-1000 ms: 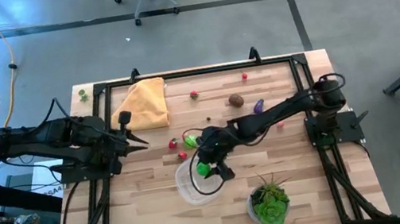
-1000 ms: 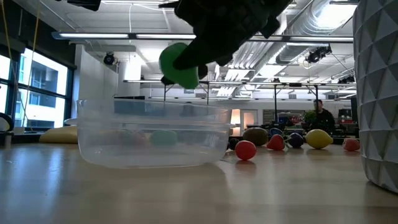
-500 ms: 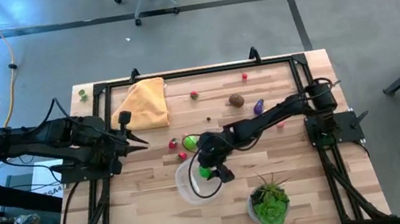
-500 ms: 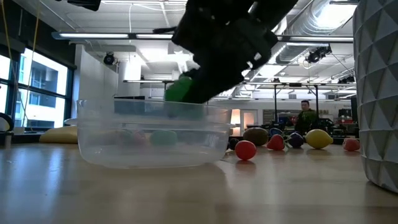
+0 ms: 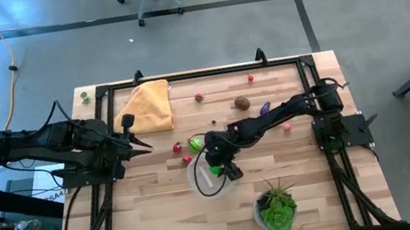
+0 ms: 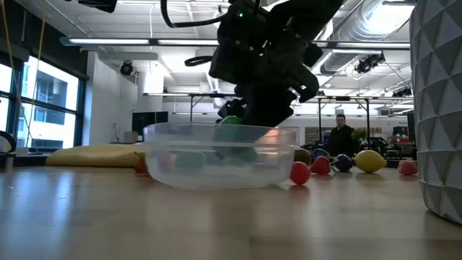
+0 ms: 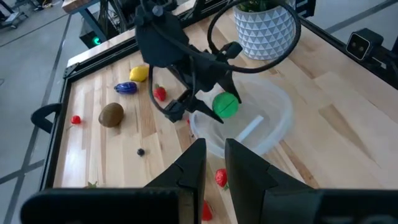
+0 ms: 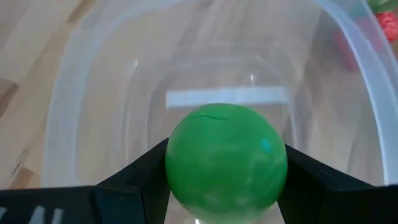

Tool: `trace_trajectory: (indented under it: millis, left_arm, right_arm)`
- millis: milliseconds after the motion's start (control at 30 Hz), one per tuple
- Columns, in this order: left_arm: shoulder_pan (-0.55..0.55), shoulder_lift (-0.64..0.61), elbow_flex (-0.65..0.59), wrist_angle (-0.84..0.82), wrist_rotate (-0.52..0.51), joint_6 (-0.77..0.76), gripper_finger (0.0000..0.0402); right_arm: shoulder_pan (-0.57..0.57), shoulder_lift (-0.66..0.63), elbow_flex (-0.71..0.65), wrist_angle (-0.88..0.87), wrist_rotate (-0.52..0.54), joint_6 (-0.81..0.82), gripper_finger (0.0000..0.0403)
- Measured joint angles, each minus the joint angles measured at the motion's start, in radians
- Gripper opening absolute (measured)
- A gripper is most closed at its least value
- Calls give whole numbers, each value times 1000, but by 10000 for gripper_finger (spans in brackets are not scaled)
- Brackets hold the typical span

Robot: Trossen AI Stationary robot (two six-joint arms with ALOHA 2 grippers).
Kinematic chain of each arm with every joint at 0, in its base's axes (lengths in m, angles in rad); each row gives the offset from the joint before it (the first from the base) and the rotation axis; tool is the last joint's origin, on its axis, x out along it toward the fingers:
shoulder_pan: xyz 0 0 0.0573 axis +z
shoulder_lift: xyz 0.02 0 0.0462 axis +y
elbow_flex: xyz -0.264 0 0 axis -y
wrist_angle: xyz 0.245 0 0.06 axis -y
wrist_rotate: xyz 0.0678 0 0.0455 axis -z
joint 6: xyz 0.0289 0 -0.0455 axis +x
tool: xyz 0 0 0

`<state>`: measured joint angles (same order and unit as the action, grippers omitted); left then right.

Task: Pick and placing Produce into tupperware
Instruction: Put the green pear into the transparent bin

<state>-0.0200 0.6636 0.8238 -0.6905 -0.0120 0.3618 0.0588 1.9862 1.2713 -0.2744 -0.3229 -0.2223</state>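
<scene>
While the right pincer (image 5: 215,169) grips a green ball (image 8: 225,163), wooden table (image 5: 164,220) bears tupperware (image 6: 220,156).

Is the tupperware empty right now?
Empty: only its label shows through the tupperware; the green ball sits clamped in the right tool.
</scene>
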Motion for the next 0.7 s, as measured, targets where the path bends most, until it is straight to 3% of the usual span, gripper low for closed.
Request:
trace_trajectory:
  millis: [233, 400, 700]
  left_arm:
    - [0, 0, 0, 0, 0, 0, 51]
    - [0, 0, 0, 0, 0, 0, 51]
    - [0, 0, 0, 0, 0, 0, 51]
  right_arm:
    - [-2, 0, 0, 2, 104, 4, 209]
    - [-2, 0, 0, 2, 114, 47, 210]
    - [-2, -1, 0, 2, 139, 60, 255]
